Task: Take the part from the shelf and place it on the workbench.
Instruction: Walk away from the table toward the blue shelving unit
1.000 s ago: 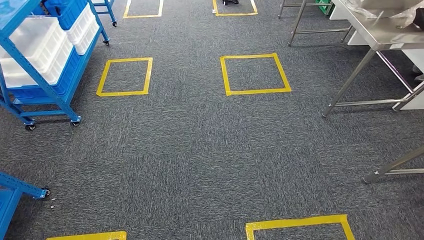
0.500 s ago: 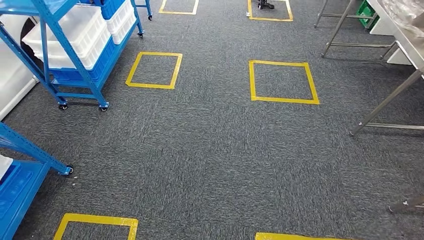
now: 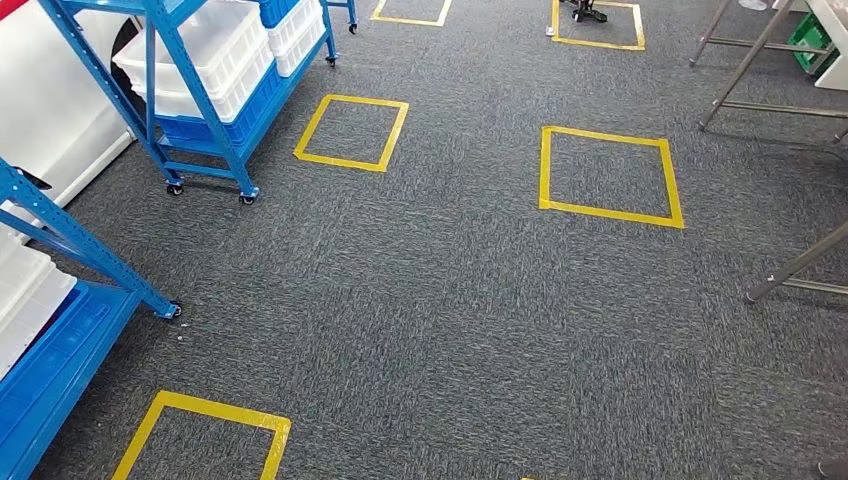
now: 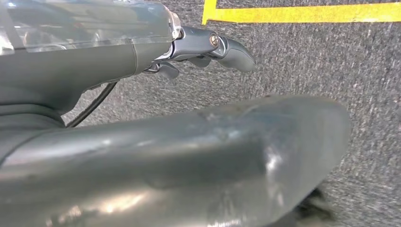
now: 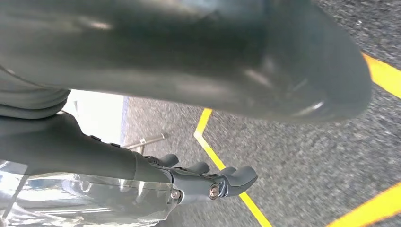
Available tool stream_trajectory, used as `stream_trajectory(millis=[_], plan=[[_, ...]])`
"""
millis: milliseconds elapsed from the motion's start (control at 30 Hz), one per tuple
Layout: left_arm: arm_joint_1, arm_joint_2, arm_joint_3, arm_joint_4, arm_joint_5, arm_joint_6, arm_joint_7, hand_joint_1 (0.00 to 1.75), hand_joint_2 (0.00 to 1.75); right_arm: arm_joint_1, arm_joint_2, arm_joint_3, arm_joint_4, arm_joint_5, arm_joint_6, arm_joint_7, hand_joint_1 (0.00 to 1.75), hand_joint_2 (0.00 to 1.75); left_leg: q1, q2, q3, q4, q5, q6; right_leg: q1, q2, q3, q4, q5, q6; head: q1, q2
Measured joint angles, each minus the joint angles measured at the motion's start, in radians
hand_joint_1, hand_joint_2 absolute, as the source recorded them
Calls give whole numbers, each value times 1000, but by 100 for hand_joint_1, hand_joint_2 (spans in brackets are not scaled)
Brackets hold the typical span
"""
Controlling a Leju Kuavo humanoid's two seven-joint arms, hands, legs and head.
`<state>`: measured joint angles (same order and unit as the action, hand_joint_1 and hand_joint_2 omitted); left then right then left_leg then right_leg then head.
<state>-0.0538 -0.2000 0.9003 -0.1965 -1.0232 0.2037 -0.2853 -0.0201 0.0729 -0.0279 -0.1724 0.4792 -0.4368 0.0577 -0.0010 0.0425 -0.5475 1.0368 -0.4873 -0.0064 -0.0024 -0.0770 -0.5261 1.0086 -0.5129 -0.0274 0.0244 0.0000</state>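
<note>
head view looks down on grey carpet (image 3: 440, 320) w/ yellow tape squares (image 3: 610, 176) marked on it. blue wheeled shelf (image 3: 205, 110) at upper left carries white bins (image 3: 205, 65) stacked over blue ones; a 2nd blue rack (image 3: 60, 300) sits at near left edge w/ a white bin on it. steel legs of the workbench (image 3: 770, 55) show at upper right, well apart from the shelf, w/ one more steel leg at right edge.

the part itself can't be made out; whether it sits in one of the white bins can't be told.

left wrist view: left hand (image 4: 208, 47) hangs over carpet near a yellow tape line, fingers (image 4: 236, 49) loosely curled, nothing in them, thick grey thumb in foreground. right wrist view: right hand (image 5: 208, 182) likewise over carpet by tape lines, fingers (image 5: 239, 177) loosely bent and apart, nothing held. neither hand touches shelf or workbench.
</note>
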Motion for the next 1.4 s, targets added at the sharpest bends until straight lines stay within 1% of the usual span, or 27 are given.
stream_trajectory(millis=[33, 100, 167, 200, 267, 300, 333, 367, 400, 433, 500, 567, 633, 700, 767, 833, 867, 900, 1000, 1067, 1133, 1167, 1233, 1267, 1333, 1367, 1400], plan=[[-1, 0, 0, 0, 0, 0, 0, 0, 0, 0, 0, 0, 0, 1, 0, 0, 0, 0, -4, 8, 11, -26, 5, 6, 1, -7, 2, 0, -2, 5, 0, 0], [1, 0, 0, 0, 1, 1, 1, 0, 0, -5, 1, 0, 0, 3, 0, -1, 0, 0, -8, -5, 11, -35, 6, 17, 0, -20, 6, -2, -3, 15, 1, 0], [3, 0, 0, 0, 2, 1, 1, 0, 0, -8, 2, 1, -1, 7, -1, -2, 0, 0, -3, -20, 17, -47, 16, 29, -3, 3, 4, 13, -18, 26, 1, 0], [2, -1, 0, 0, 3, 1, 2, 0, 0, -7, 2, 1, -1, 9, -1, -2, 0, 0, 0, -29, 19, -54, 21, 35, -5, 26, -10, 45, -41, 31, 2, 0], [-1, -1, 0, 0, 3, 1, 2, 0, 0, -3, 2, 1, -1, 13, -2, -2, 0, 0, 2, -45, 19, -57, 27, 41, -9, 67, -68, 163, -105, 36, 3, 0], [-2, -2, 0, 0, 3, 1, 2, 0, 0, -2, 2, 1, -1, 14, -2, -2, 0, 0, 2, -54, 17, -56, 27, 42, -11, 72, -101, 226, -129, 38, 3, 0], [-1, -2, 0, 0, 3, 1, 3, 0, 0, -2, 2, 1, -1, 15, -2, -2, 0, 0, 2, -64, 17, -55, 27, 42, -12, 74, -123, 265, -135, 40, 3, 0], [-1, -2, 0, 0, 3, 1, 3, 0, 0, -2, 2, 1, -1, 15, -2, -1, 0, 0, 2, -75, 17, -52, 26, 41, -14, 75, -128, 268, -120, 41, 3, 0], [0, -3, 0, 0, 3, 1, 3, 0, 0, -2, 2, 1, -1, 15, -2, -1, 0, 0, 3, -87, 17, -49, 25, 38, -17, 77, -114, 232, -86, 42, 3, 0], [0, -3, 0, 0, 3, 1, 3, 0, 0, -1, 2, 1, -1, 16, -2, -1, 0, 0, 4, -98, 17, -44, 22, 35, -20, 86, -87, 168, -45, 44, 3, 0], [-2, -4, 0, 0, 2, 0, 4, 0, 0, 1, 2, 1, 0, 17, -1, 0, 0, 0, 4, -119, 12, -32, 15, 23, -25, 119, -38, 54, 4, 43, 3, 0], [-2, -4, 0, 0, 0, 0, 4, 0, 0, -1, 2, 2, 1, 18, -1, 1, 0, 0, 3, -132, 3, -26, 13, 10, -23, 135, -26, 23, 6, 36, 2, 0], [0, -4, 0, 0, -1, 0, 4, 0, 0, -6, 2, 3, 1, 20, -1, 1, 0, 0, 7, -138, -1, -26, 13, -2, -20, 117, -25, 19, 10, 22, 1, 0], [0, -4, 0, 0, -2, 0, 4, 0, 0, -6, 1, 5, 1, 22, -2, 1, 0, 0, 8, -107, -18, 14, -16, -11, -21, 96, -22, 12, 14, 6, -1, 0], [-3, -4, 0, 0, -2, 0, 4, 0, 0, -1, 1, 7, 1, 24, -2, 1, 0, 0, 9, -65, -69, 127, -80, -17, -18, 73, -21, 9, 13, -4, -4, 0], [-2, -4, 0, 0, -2, 0, 4, 0, 0, 2, 1, 11, 2, 29, -2, 1, 0, 0, 11, -53, -122, 240, -125, -22, -13, 48, -21, 10, 11, -7, -4, 0], [-1, -4, 0, 0, -3, 0, 4, 0, 0, 2, 1, 13, 2, 32, -2, 1, 0, 0, 11, -50, -128, 255, -121, -22, -11, 37, -21, 10, 10, -8, -4, 0], [0, -4, 0, 0, -3, 0, 4, 0, 0, 2, 1, 15, 2, 35, -2, 1, 0, 0, 11, -47, -114, 229, -99, -20, -10, 27, -20, 11, 9, -8, -4, 0], [-2, -4, 0, 0, -5, 0, 4, 0, 0, 0, 1, 21, 2, 43, -2, 2, 0, 0, 3, -7, -15, 34, -12, -5, -6, 1, -12, 12, 3, -2, -3, 0], [-4, -4, 0, 0, -7, 0, 4, 0, 0, -1, 1, 25, 2, 50, -2, 3, 0, 0, -6, 11, 10, -23, 0, 7, -4, -15, -8, 12, 0, 8, -3, 0], [-2, -4, 0, 0, -9, 0, 4, 0, 0, -6, 1, 27, 1, 53, -2, 3, 0, 0, -6, -6, 11, -30, 6, 17, -4, -28, -3, 9, -2, 19, -3, 0], [0, -4, 0, 0, -10, 0, 4, 0, 0, -8, 1, 28, 1, 54, -2, 3, 0, 0, -3, -15, 15, -38, 11, 23, -5, -19, -2, 12, -7, 25, -2, 0], [-1, -4, 0, 0, -11, 0, 4, 0, 0, -8, 1, 30, 1, 54, -2, 3, 0, 0, 3, -31, 21, -51, 24, 36, -8, 28, -27, 71, -48, 35, -1, 0], [-2, -4, 0, 0, -12, 0, 4, 0, 0, -6, 1, 30, 1, 54, -2, 3, 0, 0, 3, -40, 19, -53, 26, 40, -11, 54, -57, 131, -81, 38, 0, 0], [-3, -5, 0, 0, -12, 0, 5, 0, 0, -4, 0, 31, 1, 56, -2, 3, 0, 0, 3, -59, 15, -52, 28, 43, -12, 73, -123, 257, -128, 43, 0, 0], [-2, -5, 0, 0, -12, 0, 6, 0, 0, -3, 0, 31, 1, 56, -1, 3, 0, 0, 3, -70, 15, -51, 28, 42, -13, 74, -141, 284, -125, 45, 0, 0], [-1, -5, 0, 0, -12, 0, 7, 0, 0, -3, 0, 32, 1, 57, -1, 3, 0, 0, 3, -81, 16, -49, 27, 41, -15, 75, -140, 273, -102, 46, 0, 0]])
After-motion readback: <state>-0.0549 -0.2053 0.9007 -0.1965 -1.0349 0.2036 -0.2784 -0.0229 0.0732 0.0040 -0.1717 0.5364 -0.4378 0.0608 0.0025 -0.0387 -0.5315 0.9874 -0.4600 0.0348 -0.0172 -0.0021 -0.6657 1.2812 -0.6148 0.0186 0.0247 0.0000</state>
